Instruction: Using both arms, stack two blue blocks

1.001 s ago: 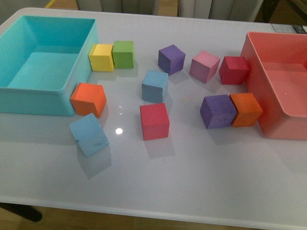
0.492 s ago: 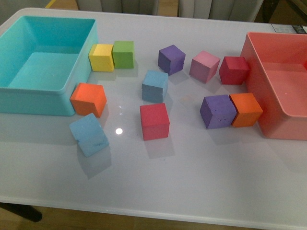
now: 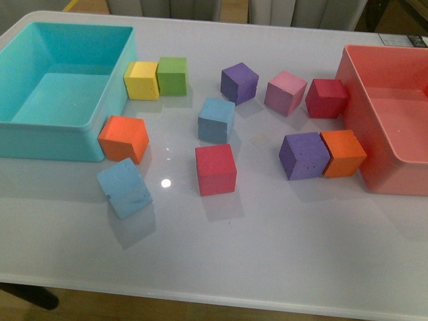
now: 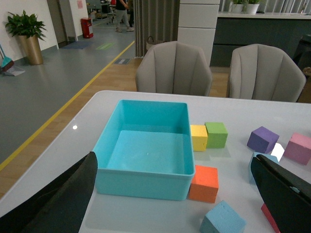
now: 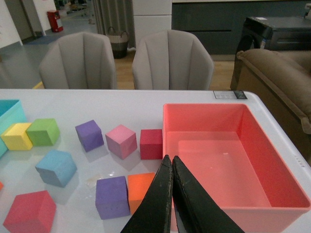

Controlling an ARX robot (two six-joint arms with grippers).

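Observation:
One pale blue block (image 3: 124, 188) lies tilted at the front left of the white table, below an orange cube (image 3: 124, 138). The other blue block (image 3: 216, 120) sits mid-table, above a red cube (image 3: 215, 169). Neither arm shows in the front view. In the left wrist view my left gripper (image 4: 175, 194) is open and empty, with the near blue block (image 4: 222, 219) low between its jaws and the far one (image 4: 257, 166) partly hidden by a finger. In the right wrist view my right gripper (image 5: 171, 162) is shut and empty, above the table beside the red bin (image 5: 233, 160); one blue block (image 5: 56, 167) shows there.
A turquoise bin (image 3: 63, 90) stands at the back left and a red bin (image 3: 388, 120) at the right. Yellow (image 3: 141, 79), green (image 3: 172, 75), purple (image 3: 239, 82), pink (image 3: 285, 92) and dark red (image 3: 326, 97) cubes line the back. A purple (image 3: 303, 155) and an orange cube (image 3: 343, 152) sit by the red bin.

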